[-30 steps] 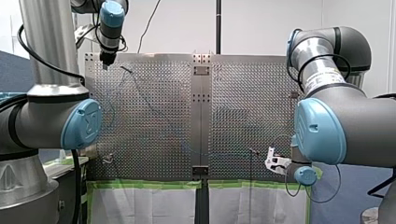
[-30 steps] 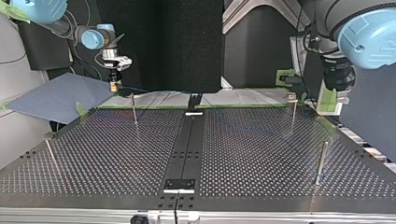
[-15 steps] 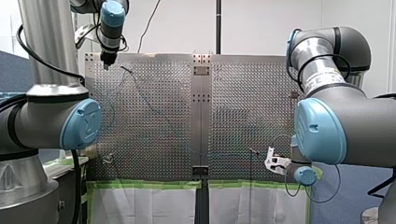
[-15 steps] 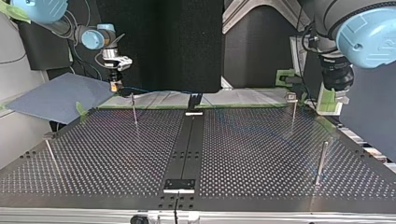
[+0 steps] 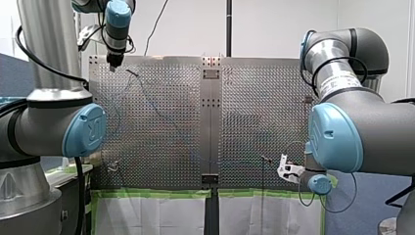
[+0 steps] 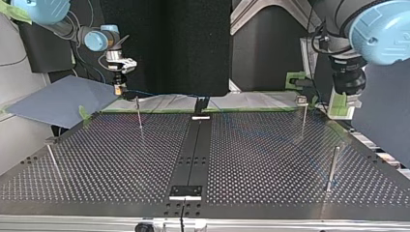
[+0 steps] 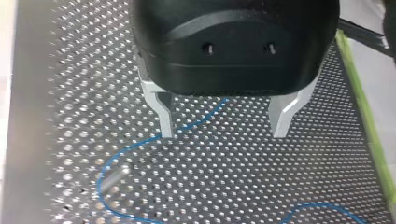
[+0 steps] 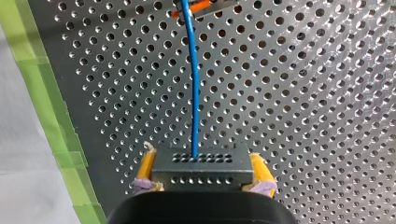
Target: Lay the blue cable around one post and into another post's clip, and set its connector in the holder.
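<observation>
At the front view's upper left, my left gripper [image 5: 112,63] hung over the far corner of the perforated table [image 5: 244,122]. In its wrist view its metal fingers [image 7: 164,116] stood spread wide with nothing between them. The blue cable [image 7: 140,148] lay on the table beneath, passing just beside one finger and curving around a blurred post [image 7: 114,176]; whether it touched that post could not be told. At the front view's right, my right arm [image 5: 352,132] reached down to the table's near edge. In its wrist view my right gripper [image 8: 201,179] had its yellow pads [image 8: 145,165] pinched on the grey connector [image 8: 201,164], held over the table. The cable ran from the connector straight ahead to an orange-marked clip [image 8: 201,7]. Green tape [image 8: 42,93] lined the table's edge beside the gripper.
</observation>
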Action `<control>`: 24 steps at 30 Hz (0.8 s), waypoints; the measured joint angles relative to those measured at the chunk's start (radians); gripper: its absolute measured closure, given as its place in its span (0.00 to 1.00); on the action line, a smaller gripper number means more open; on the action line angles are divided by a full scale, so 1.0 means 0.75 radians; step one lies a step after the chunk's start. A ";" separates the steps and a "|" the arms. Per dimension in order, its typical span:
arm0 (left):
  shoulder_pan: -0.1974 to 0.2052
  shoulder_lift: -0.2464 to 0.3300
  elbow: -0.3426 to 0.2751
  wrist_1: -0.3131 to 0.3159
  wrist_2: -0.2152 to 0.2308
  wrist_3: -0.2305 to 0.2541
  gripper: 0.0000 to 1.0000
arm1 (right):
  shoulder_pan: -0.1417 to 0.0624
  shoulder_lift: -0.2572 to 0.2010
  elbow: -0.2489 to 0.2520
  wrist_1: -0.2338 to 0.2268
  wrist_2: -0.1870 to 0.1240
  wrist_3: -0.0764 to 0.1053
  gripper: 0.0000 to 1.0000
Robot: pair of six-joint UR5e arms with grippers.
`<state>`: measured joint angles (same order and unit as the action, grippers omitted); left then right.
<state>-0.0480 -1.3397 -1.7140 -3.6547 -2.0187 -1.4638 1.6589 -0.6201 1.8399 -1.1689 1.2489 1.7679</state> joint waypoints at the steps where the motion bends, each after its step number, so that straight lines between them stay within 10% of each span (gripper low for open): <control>1: -0.002 0.007 -0.004 0.013 0.006 -0.002 0.00 | 0.000 0.000 0.000 0.000 0.000 0.000 1.00; 24: -0.086 0.043 -0.246 0.269 0.251 -0.128 0.00 | 0.008 0.000 0.000 0.034 0.041 -0.021 1.00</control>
<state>-0.1123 -1.3077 -1.8985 -3.4530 -1.8301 -1.5600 1.6649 -0.6204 1.8401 -1.1435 1.2798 1.7524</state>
